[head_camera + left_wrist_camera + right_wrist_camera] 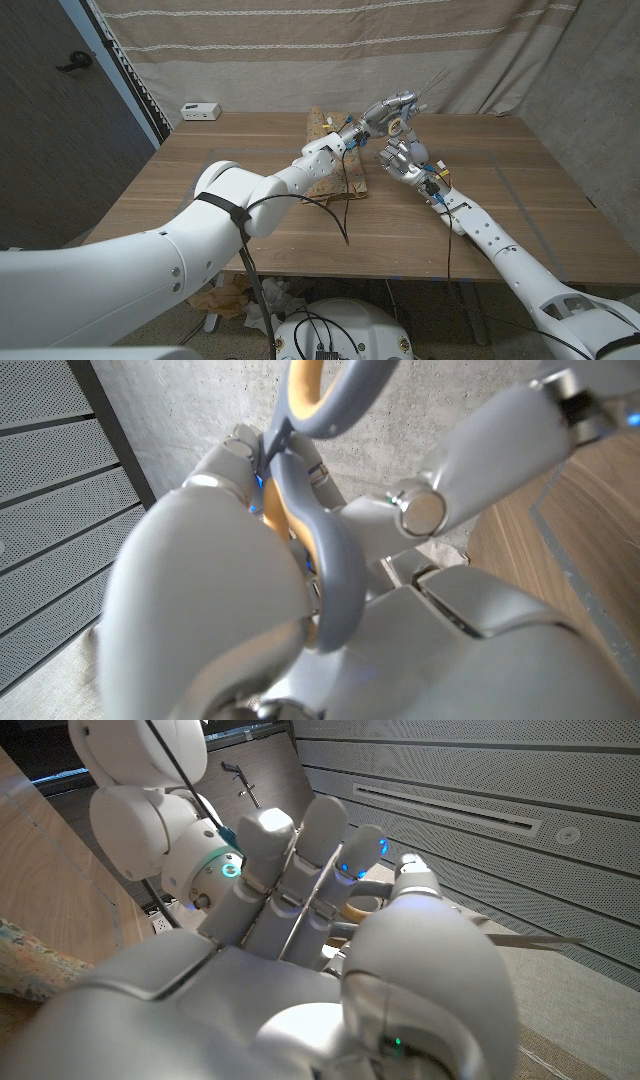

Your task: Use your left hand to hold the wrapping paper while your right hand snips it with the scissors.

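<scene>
The scissors (408, 100), with grey and yellow handles, are held up in the air over the back middle of the table by my left hand (385, 112), blades pointing up and to the right. In the left wrist view, the handle loops (318, 550) sit among that hand's fingers. My right hand (404, 160) is raised just below and to the right of them, fingers stretched up side by side toward the handles (362, 906) and holding nothing. The brown patterned wrapping paper (353, 180) lies on the table under my left forearm, and neither hand touches it.
A small white box (201, 111) stands at the back left of the wooden table (200, 200). A black cable (335, 218) loops from my left arm onto the tabletop. A curtain hangs behind the table. Crumpled paper (232, 298) lies below the front edge.
</scene>
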### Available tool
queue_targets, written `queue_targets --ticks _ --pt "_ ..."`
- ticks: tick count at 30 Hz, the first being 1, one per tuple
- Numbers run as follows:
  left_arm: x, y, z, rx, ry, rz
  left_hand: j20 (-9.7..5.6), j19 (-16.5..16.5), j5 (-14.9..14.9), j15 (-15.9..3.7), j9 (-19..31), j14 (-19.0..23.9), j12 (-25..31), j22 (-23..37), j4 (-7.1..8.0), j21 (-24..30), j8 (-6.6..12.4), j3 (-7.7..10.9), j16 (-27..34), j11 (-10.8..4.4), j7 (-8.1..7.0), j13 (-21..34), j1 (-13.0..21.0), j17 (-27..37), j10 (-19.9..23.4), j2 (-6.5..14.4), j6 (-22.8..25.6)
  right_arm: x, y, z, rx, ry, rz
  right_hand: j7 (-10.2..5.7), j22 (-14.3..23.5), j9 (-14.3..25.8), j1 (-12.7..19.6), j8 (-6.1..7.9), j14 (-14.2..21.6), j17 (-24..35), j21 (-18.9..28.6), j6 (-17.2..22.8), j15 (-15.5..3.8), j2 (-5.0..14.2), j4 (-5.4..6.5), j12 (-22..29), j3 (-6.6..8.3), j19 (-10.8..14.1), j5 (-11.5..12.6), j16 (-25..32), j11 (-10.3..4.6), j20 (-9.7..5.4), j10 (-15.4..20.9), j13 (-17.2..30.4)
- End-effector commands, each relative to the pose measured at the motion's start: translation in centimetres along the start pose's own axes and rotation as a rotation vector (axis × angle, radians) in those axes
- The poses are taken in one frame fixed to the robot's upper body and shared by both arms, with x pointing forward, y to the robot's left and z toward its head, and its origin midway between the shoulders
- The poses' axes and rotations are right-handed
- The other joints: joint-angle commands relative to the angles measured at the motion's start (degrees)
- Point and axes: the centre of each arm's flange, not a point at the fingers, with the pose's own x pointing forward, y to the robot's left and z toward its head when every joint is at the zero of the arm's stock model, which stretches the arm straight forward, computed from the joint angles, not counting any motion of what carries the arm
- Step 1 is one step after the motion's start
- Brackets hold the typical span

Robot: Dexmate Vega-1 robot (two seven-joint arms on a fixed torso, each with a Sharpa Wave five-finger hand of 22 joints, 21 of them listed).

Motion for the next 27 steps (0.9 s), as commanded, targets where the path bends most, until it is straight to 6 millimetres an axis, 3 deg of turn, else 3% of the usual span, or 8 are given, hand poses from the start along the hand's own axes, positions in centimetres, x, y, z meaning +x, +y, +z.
queue_targets --ticks 1,3,5,7,15,23,27 --pt "-0.18 -0.03 0.11 -0.001 -0.012 -0.011 -7.91 0.6 0.2 -0.12 0.1 0.4 0.5 0.1 0.03 -0.3 0.35 -0.22 0.2 -0.77 0.41 0.1 3.8 0.1 0.6 4.4 0.3 -0.27 0.14 -0.24 0.004 -0.005 -0.014 17.85 -1.5 -0.1 -3.9 0.03 -1.1 0.8 -2.0 22.9 0.30 0.98 3.71 -0.5 0.67 -1.2 -2.3 -0.8 0.59 -0.71 -0.2 -0.1" --pt "-0.19 -0.03 0.12 -0.001 -0.013 -0.011 -7.91 0.7 0.2 -0.12 0.1 0.4 0.5 0.1 0.05 -0.4 0.32 -0.24 0.3 -0.76 0.38 0.1 3.8 0.1 0.6 4.5 0.2 -0.21 0.21 -0.31 0.004 -0.005 -0.012 18.13 -2.4 -0.2 -7.3 -0.43 -1.8 1.3 -3.2 23.2 0.37 0.29 6.07 -0.7 0.12 -1.8 -4.0 -1.3 1.09 -0.67 -0.6 0.0" --pt "-0.21 -0.03 0.13 0.001 -0.013 -0.012 -7.91 0.8 0.2 -0.13 0.1 0.4 0.7 0.1 0.02 -0.5 0.39 -0.28 0.3 -0.76 0.31 0.2 3.8 0.1 0.6 4.4 0.4 -0.14 0.30 -0.33 -0.005 -0.002 -0.011 18.02 -2.6 -0.3 -9.7 -0.63 -2.0 1.4 -3.7 23.4 0.41 0.13 7.50 -1.1 -0.54 -2.0 -4.8 -1.5 1.11 -0.65 -0.5 -0.6" --pt "-0.23 -0.04 0.14 0.002 -0.013 -0.014 -7.92 0.8 0.2 -0.12 0.1 0.5 0.7 0.1 0.03 -0.7 0.40 -0.30 0.3 -0.77 0.26 0.2 3.8 0.1 0.5 4.5 0.4 -0.09 0.37 -0.37 -0.004 0.000 -0.013 18.20 -3.7 -0.4 -11.4 -0.72 -2.0 1.6 -4.9 24.0 0.22 1.13 8.25 -1.3 -0.10 -2.3 -5.5 -1.8 1.35 -0.72 -0.6 -0.8" --pt "-0.25 -0.04 0.19 0.002 -0.018 -0.015 -7.93 1.0 0.2 -0.11 0.1 0.5 0.9 0.1 0.03 -1.0 0.44 -0.37 0.3 -0.77 0.32 0.2 3.9 0.1 0.4 4.5 0.4 -0.09 0.52 -0.36 -0.018 -0.001 -0.016 19.13 -9.1 -0.6 -14.6 -1.19 -3.7 2.9 -9.2 24.5 0.18 0.82 7.66 -1.7 2.28 -3.5 -8.6 -2.8 3.09 -0.71 -1.3 -0.8" --pt "-0.18 -0.04 0.21 0.001 -0.017 -0.011 -7.93 1.2 0.2 -0.12 0.0 0.5 1.1 0.1 0.03 -1.5 0.43 -0.44 0.3 -0.78 0.37 0.1 3.9 0.1 0.4 4.5 0.3 -0.21 0.55 -0.33 -0.022 -0.004 -0.030 19.74 -11.0 -0.9 -14.7 -1.32 -5.2 4.0 -11.5 24.7 0.19 0.94 7.55 -2.3 7.01 -3.9 -5.0 -3.6 3.69 -0.77 -1.5 -1.2" --pt "-0.17 -0.04 0.22 0.002 -0.016 -0.011 -7.94 1.3 0.2 -0.12 0.0 0.6 1.1 0.1 0.03 -1.7 0.44 -0.47 0.3 -0.78 0.30 0.0 3.9 0.2 0.3 4.5 0.3 -0.25 0.53 -0.40 -0.019 -0.007 -0.033 20.08 -11.9 -1.0 -16.4 -1.31 -5.5 4.5 -12.8 24.9 0.31 0.24 8.21 -2.4 8.22 -4.2 -3.8 -4.0 4.24 -0.70 -1.6 -1.0"
